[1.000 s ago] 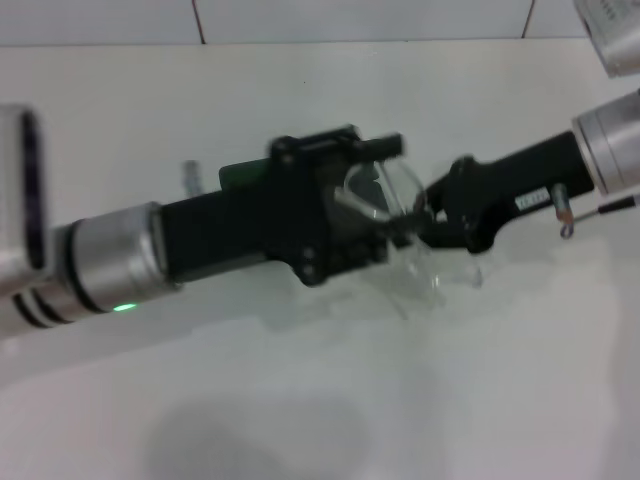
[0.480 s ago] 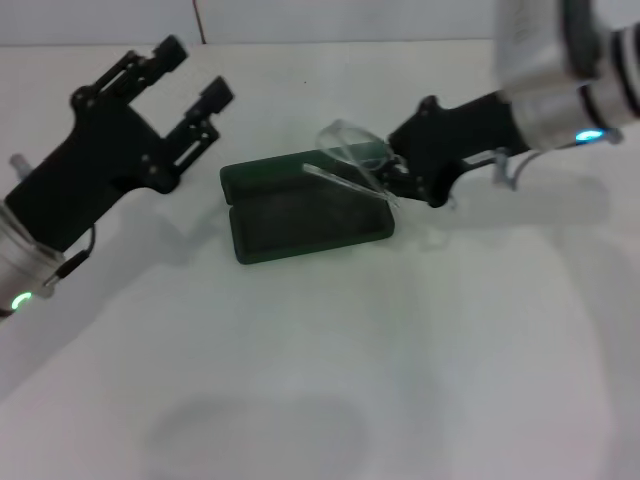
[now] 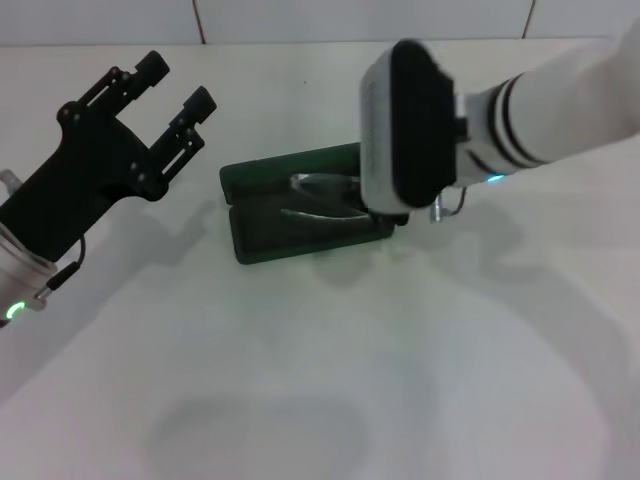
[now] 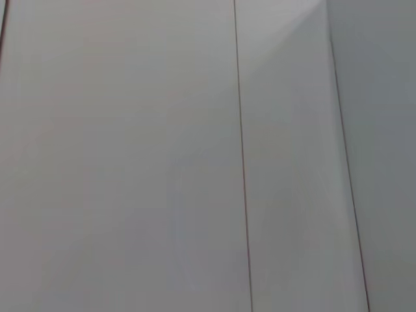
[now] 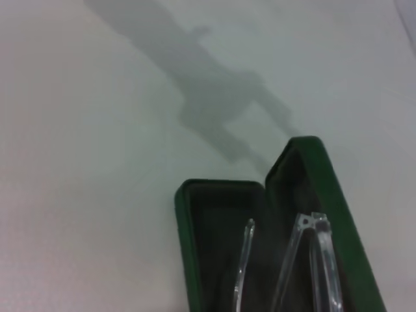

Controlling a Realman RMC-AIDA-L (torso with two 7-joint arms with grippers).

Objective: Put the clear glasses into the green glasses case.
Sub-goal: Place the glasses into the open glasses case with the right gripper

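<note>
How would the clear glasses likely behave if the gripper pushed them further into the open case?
The clear glasses look thin and see-through, so probably light and somewhat fragile. Their slim arms may flex or snag on the green glasses case rim rather than slide flat. The smooth plastic could slip sideways under a push.

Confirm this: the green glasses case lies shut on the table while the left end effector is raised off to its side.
Not shut. The green glasses case lies open, with the clear glasses over its dark lining, as the right wrist view shows. The left end effector is indeed raised off to its side.
</note>
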